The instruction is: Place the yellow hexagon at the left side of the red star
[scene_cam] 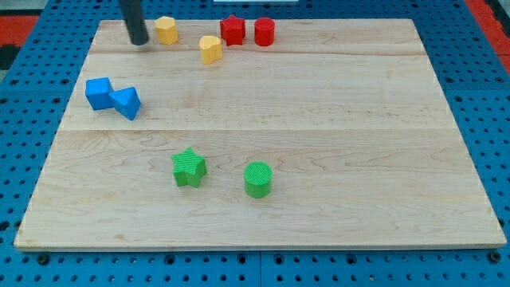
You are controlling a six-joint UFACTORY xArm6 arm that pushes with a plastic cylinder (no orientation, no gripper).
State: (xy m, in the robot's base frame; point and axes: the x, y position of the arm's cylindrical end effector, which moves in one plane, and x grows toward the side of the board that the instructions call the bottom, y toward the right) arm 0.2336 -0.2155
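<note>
Green cylinder [257, 178] lies nearest; my upright tip [139, 40], no pincer visible, stands just left of yellow hexagon [166, 30].

No text, label, brand, number or sign can be read anywhere in the view.

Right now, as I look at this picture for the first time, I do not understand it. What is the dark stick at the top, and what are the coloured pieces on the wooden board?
The dark stick is a robot arm's rod; it has no hand and holds nothing. My tip only slides and pushes.

One camera looks down on a pale wooden board. My tip stands just left of the yellow hexagon block. Another yellow block, a red star block and a red cylinder follow to the right.

At the view's left sit two blue blocks, touching. Lower down are a green star block and a green cylinder.
</note>
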